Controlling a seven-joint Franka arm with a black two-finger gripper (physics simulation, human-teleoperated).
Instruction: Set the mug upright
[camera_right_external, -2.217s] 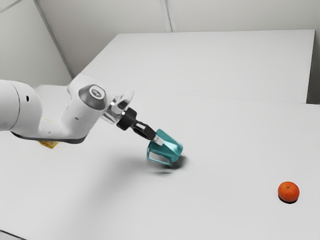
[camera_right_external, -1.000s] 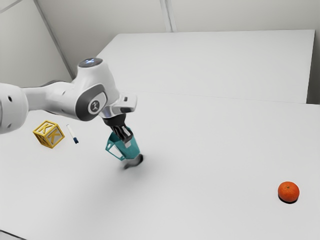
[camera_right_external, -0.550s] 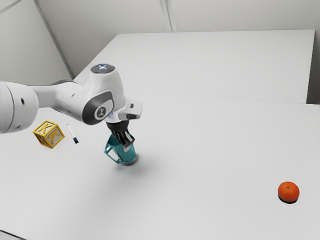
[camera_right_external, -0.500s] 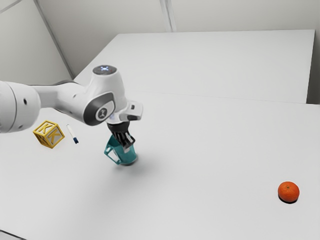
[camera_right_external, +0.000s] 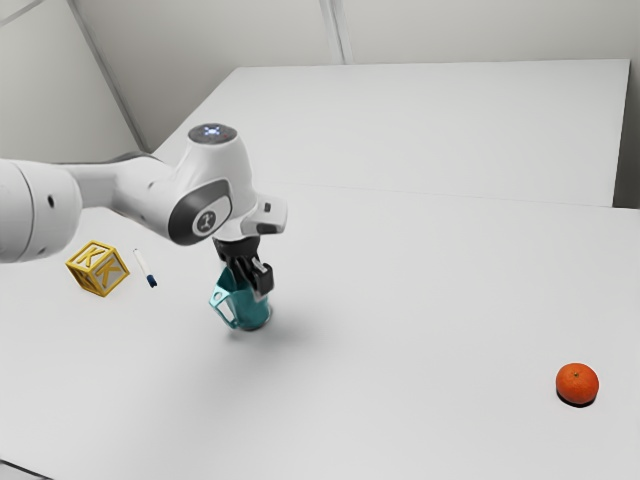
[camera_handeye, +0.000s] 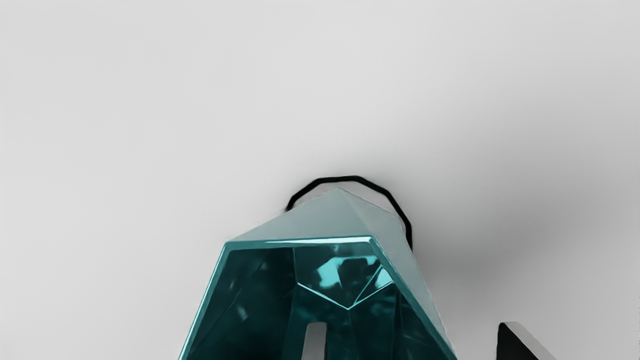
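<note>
Exterior view: teal mug (camera_right_external: 254, 311) upright on bench (camera_right_external: 420, 400), hand (camera_right_external: 254, 284) at its rim. From mug: yellow block (camera_right_external: 98, 269), "K" legible on two faces, past 9 o'clock; marker (camera_right_external: 145, 268) toward 10; orange (camera_right_external: 577, 384) past 3.
Wrist view: hand open, one finger (camera_handeye: 314, 342) inside mug, other (camera_handeye: 522, 345) outside, clear of wall.

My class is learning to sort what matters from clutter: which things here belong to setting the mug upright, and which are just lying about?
Belong to the job:
- teal mug
- gripper, open, one finger inside the mug

Just lying about:
- yellow-edged letter block
- white, dark-ended marker
- orange fruit
</note>
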